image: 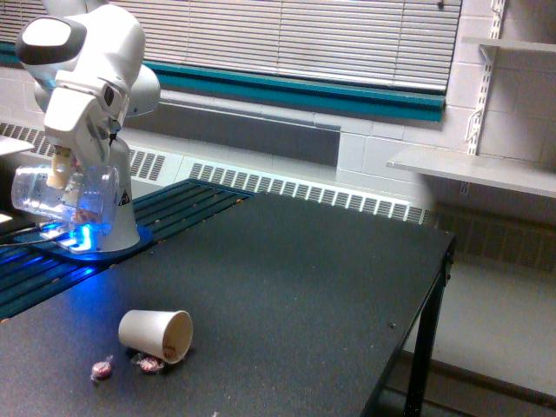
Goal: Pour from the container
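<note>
Hand grips container, clear tumbler tipped near horizontal above worktop's far left edge, beside arm base. Few reddish candies visible inside; exact count unclear through glare. Paper cup lies on side, mouth toward exterior view's right; two wrapped candies rest on worktop just beside it. Pour judged largely spent but missed: receiver toppled, contents spilled. Left: righting container. Fingers mostly hidden behind wrist housing; cup interior shadowed.
</note>
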